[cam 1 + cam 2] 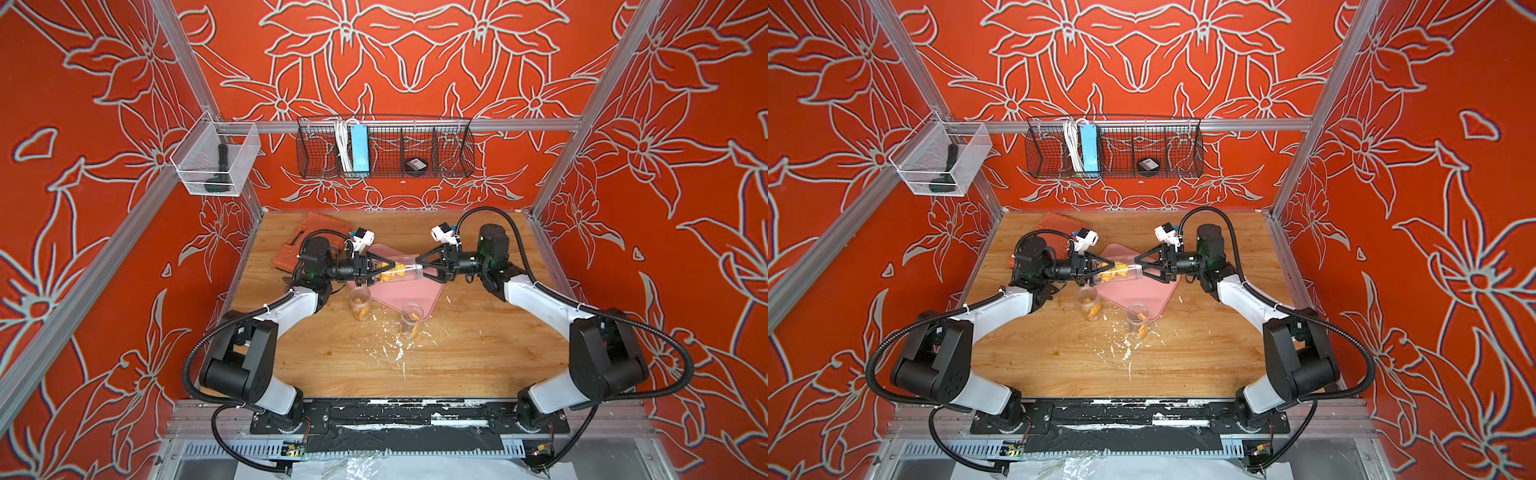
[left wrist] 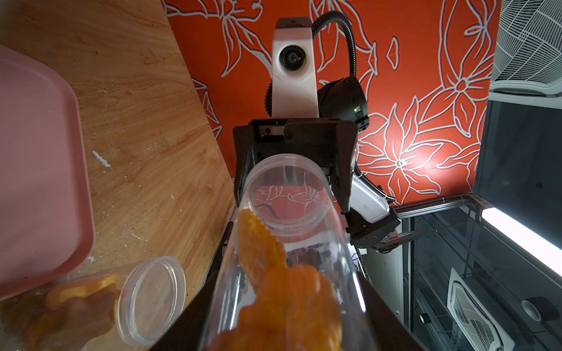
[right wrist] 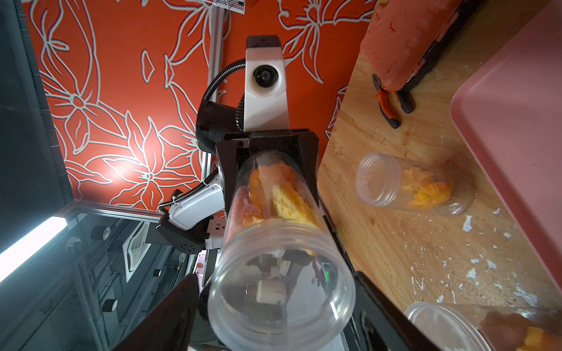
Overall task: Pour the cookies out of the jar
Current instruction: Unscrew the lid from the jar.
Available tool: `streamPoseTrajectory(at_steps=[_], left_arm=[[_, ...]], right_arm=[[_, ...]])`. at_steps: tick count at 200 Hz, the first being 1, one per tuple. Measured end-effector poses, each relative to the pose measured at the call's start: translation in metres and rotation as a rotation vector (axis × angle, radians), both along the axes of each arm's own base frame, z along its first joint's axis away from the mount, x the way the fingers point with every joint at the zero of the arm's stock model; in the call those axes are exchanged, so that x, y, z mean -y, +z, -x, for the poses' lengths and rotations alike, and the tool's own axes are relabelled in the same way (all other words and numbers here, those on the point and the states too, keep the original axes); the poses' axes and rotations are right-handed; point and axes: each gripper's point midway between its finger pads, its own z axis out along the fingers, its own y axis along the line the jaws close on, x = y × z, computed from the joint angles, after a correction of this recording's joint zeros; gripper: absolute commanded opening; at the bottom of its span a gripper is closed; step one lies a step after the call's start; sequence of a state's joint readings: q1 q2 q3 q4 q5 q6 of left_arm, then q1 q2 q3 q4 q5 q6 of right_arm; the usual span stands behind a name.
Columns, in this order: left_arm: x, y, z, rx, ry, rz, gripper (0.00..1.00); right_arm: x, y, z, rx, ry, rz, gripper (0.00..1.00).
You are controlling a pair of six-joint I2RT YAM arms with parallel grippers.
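Observation:
A clear plastic jar [image 1: 405, 271] [image 1: 1127, 272] hangs level over the pink tray [image 1: 415, 293], held between both grippers. The orange and yellow cookies [image 1: 392, 273] [image 2: 289, 288] [image 3: 279, 194] are piled in its bottom end. My left gripper [image 1: 390, 269] [image 2: 289, 328] is shut on that end, its dark fingers [image 2: 188, 322] pressed on either side. My right gripper [image 1: 419, 266] [image 3: 279, 310] is shut on the other end, a clear ribbed band that looks like a screw lid. The right gripper's fingers [image 3: 374, 304] lie along that end's sides.
Two more clear jars [image 1: 359, 303] [image 1: 411, 318] with biscuits stand at the tray's front edge. White crumbs [image 1: 395, 345] litter the wood in front of them. An orange case [image 1: 307, 237] and pliers [image 3: 389, 103] lie at the back left.

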State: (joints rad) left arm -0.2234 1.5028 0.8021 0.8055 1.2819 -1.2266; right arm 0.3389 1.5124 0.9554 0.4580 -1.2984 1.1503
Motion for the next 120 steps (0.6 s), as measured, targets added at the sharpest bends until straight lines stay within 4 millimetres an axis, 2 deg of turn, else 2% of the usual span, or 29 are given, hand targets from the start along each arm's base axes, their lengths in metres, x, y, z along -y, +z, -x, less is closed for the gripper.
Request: streamPoseTrajectory(at_steps=[44,82,120], left_arm=[[-0.0003,0.0028,0.0016,0.008,-0.002,0.002,0.46],[-0.0003,0.0049,0.0035,0.017,-0.006,0.003,0.46],[-0.0004,0.0066,0.0052,0.023,-0.012,0.004,0.46]], right_arm=[[-0.0026,-0.0011,0.0041,-0.016,0.009,0.001,0.68],[-0.0013,0.0006,0.0075,-0.008,0.009,-0.002,0.67],[-0.0008,0.0026,0.0091,0.000,0.010,-0.004,0.57]])
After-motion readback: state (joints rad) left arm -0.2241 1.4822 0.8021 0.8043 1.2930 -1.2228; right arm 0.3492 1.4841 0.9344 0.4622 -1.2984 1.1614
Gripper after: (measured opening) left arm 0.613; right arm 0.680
